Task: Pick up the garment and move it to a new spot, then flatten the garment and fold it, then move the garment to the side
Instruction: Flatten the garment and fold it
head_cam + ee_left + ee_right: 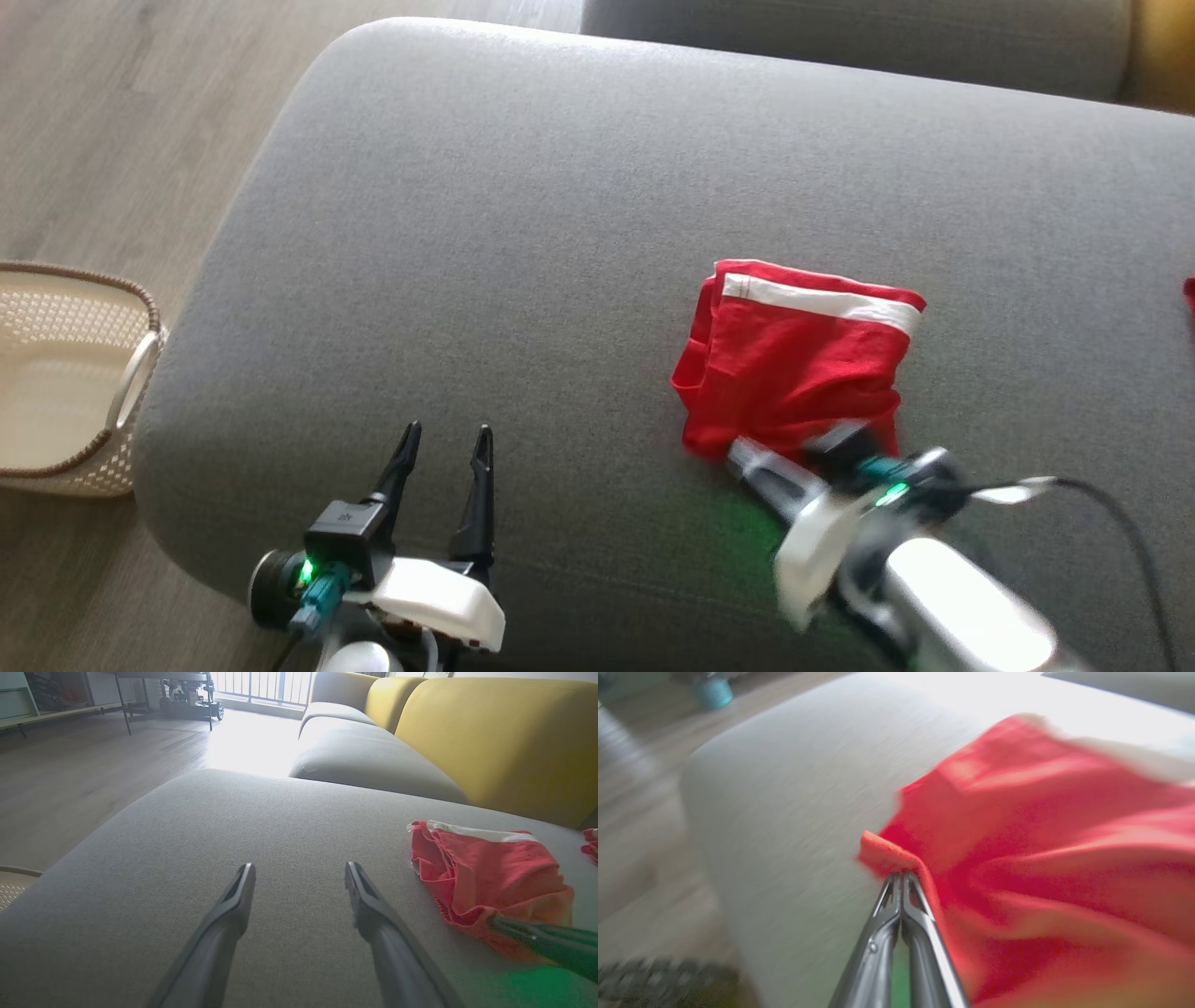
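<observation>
Garment: the red fabric garment with a white band (794,369) lies as a compact, roughly square bundle on the broad grey upholstered sofa seat (560,233), right of the middle, with the white band along its far edge.
Right pincer: the right pincer (738,455) is clenched on the near-left corner of the cloth. From its own wrist the two fingers meet on a small raised fold (902,877), and the fabric puckers toward them.
Left pincer: the left pincer (446,434) is released, jaws wide, poised above bare seat well apart from the garment and touching no cloth.
Blur: the right arm and its wrist picture are smeared, so I would say that arm is in motion.
Step in hand: to my eye the folding looks done, since the layers are stacked and the edges fairly even. The corner grip reads as the start of shifting the bundle to the side.
Next move calls for: a low, slow drag or a shallow lift so the layers do not spill open from a one-corner hold. The left pincer could steady the far side.
Nearby: a cream woven basket with a brown rim (93,277) stands on the wooden floor (112,112) off the seat's left end. A scrap of another red cloth (1190,299) peeks in at the right edge.
</observation>
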